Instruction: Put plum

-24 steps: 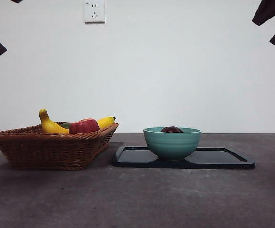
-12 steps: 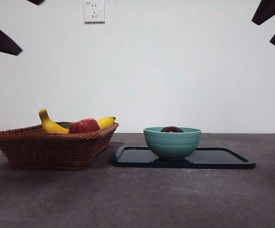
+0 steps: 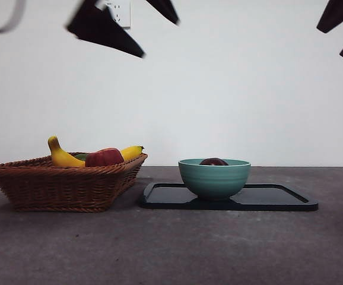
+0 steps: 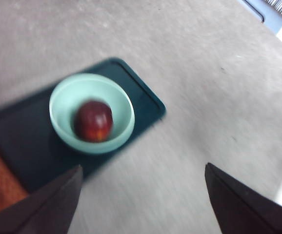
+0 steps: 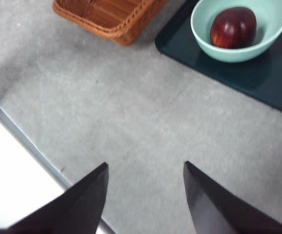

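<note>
The plum (image 3: 213, 161) lies inside the teal bowl (image 3: 214, 179), only its dark top showing over the rim. From above, the left wrist view shows the plum (image 4: 93, 120) in the bowl (image 4: 124, 105), blurred. High over the basket and left of the bowl, my left gripper (image 3: 159, 39) hangs open and empty, jaws (image 4: 142, 168) wide apart. My right gripper (image 3: 327, 41) waits at the top right, open (image 5: 145, 164) over bare table, with the plum (image 5: 232, 27) and bowl (image 5: 204, 19) some way off.
The bowl stands on a black tray (image 3: 266, 199). A wicker basket (image 3: 64, 181) to the left holds a banana (image 3: 62, 155) and a red fruit (image 3: 104, 157). A wall socket (image 3: 119, 12) sits behind the left arm.
The left arm has swung in from the top left corner toward the right, now high above the basket. Right arm, bowl and plum have not moved.
</note>
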`<control>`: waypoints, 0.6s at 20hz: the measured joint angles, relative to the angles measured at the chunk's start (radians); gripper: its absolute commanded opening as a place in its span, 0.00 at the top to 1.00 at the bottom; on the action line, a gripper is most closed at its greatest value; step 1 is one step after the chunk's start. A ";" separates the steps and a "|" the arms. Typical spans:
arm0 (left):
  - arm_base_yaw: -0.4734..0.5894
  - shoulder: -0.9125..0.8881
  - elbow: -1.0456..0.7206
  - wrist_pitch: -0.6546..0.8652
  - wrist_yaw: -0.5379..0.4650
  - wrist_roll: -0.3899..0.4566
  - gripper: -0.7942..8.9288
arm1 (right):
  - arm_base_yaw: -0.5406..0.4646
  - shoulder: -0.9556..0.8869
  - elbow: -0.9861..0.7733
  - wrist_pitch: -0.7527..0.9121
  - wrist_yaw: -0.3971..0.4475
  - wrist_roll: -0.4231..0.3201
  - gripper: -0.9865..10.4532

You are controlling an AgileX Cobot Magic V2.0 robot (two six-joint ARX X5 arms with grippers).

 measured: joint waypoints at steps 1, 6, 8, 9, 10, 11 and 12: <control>0.000 0.062 0.050 0.003 -0.002 0.008 0.50 | 0.000 0.000 0.000 -0.003 0.000 0.000 0.70; -0.001 0.323 0.237 0.008 -0.021 0.055 0.50 | 0.000 0.000 0.000 -0.003 0.000 0.000 0.70; -0.001 0.393 0.266 0.035 -0.022 0.064 0.50 | 0.000 0.000 0.000 -0.003 0.000 0.000 0.70; -0.002 0.423 0.280 0.044 -0.023 0.069 0.50 | 0.000 0.000 0.000 -0.003 0.000 0.000 0.70; -0.004 0.453 0.286 0.069 -0.024 0.074 0.50 | 0.000 0.000 0.000 -0.003 0.000 0.000 0.70; -0.008 0.481 0.289 0.094 -0.028 0.079 0.50 | 0.000 0.000 0.000 -0.004 0.000 0.000 0.70; -0.012 0.499 0.289 0.105 -0.044 0.084 0.50 | 0.000 0.000 0.000 -0.005 0.000 0.000 0.70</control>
